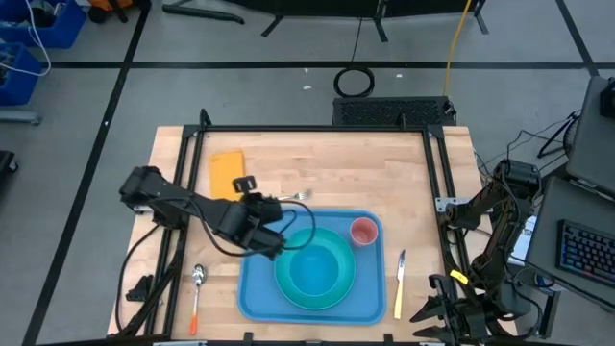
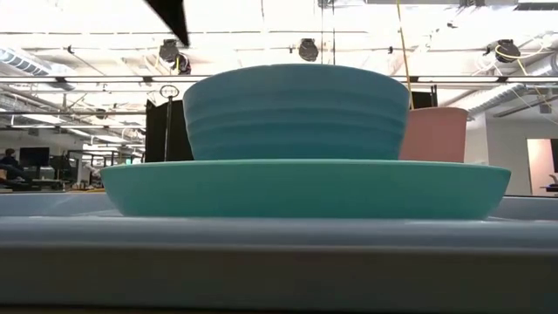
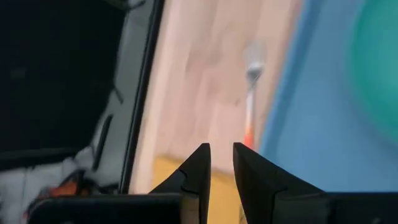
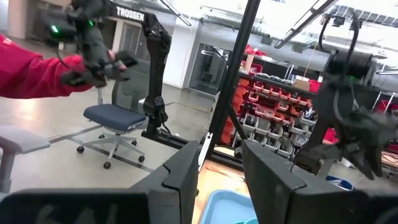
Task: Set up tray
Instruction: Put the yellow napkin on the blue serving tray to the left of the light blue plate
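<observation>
From where I stand, a spoon (image 1: 196,285) with an orange handle lies near the left front corner of the table (image 1: 404,183), bowl end toward the back. Further back on the left half sits a flat yellow-orange piece (image 1: 226,173), perhaps a napkin or sponge. The left arm reaches in from the left edge, and the left gripper (image 1: 272,242) hangs over the left rim of the tray (image 1: 255,293). In its wrist view the fingers (image 3: 199,165) stand a narrow gap apart with nothing between them, the fork and the yellow piece showing beyond them. A fork (image 1: 302,196) rests on the wood just behind the tray's back rim, close to the arm.

The tray, big and blue, lies at the front middle of the table, reaching nearly to the front edge. On it sits a round turquoise plate (image 1: 288,285) with a blue bowl (image 1: 317,269) on top. A small pink cup (image 1: 363,232) stands upright in the tray's back right corner, just beside the plate.

Right of the tray a knife (image 1: 399,285) with a yellow handle lies on the wood, running front to back. The right arm waits folded off the right edge. The right gripper (image 4: 219,163) is spread with nothing in it, facing the room, where a red sleeve (image 4: 31,70) shows.
</observation>
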`<state>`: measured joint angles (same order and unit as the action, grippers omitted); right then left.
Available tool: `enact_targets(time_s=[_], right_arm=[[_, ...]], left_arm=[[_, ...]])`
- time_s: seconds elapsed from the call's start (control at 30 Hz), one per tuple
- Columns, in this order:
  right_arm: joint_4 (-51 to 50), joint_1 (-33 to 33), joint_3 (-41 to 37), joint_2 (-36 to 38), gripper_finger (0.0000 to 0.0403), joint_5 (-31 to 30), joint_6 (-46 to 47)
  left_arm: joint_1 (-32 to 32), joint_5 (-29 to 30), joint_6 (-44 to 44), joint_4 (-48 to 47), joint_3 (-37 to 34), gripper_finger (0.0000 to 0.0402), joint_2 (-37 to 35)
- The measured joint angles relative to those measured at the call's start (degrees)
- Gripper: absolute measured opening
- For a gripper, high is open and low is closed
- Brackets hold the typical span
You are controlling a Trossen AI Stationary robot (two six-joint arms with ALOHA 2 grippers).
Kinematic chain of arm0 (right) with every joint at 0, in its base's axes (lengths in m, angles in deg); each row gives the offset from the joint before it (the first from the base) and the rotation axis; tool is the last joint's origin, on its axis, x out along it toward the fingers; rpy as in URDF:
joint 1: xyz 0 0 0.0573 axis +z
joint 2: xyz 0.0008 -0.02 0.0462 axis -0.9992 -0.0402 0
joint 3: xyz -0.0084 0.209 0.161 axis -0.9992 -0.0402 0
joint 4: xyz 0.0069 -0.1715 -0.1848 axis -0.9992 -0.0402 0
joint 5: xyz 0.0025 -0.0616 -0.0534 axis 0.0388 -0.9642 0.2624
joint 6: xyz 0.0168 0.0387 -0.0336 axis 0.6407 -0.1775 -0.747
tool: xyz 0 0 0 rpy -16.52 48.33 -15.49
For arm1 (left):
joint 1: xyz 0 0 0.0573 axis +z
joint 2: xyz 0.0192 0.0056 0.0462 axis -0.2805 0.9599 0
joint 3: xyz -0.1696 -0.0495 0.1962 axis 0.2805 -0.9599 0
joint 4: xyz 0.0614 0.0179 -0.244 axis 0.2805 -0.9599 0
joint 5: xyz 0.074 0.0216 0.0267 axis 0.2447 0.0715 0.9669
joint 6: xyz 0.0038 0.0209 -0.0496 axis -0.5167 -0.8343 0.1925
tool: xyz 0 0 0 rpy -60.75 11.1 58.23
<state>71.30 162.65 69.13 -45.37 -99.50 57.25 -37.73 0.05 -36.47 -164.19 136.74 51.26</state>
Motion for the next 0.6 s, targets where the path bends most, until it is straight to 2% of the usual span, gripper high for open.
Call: enact_targets(time_s=[0.2,0.3,0.37,0.6], right_arm=[[-0.1,-0.5,0.0,0.0,0.0114,0.0,-0.2],[-0.4,-1.1,0.0,0.0,0.0114,0.0,-0.2],[-0.9,-1.5,0.0,0.0,0.0114,0.0,-0.1],[-3.1,-1.9,0.0,0.0,0.0114,0.0,1.3]], left_arm=[[0.6,-0.5,5.4,7.1,-16.3,0.0074,-8.6],[1.7,-3.9,3.8,12.6,-23.5,0.0074,-12.4],[2.9,-6.1,4.3,14.7,-27.8,0.0074,-13.9],[6.5,-7.0,2.3,16.8,-39.5,0.0074,-15.7]])
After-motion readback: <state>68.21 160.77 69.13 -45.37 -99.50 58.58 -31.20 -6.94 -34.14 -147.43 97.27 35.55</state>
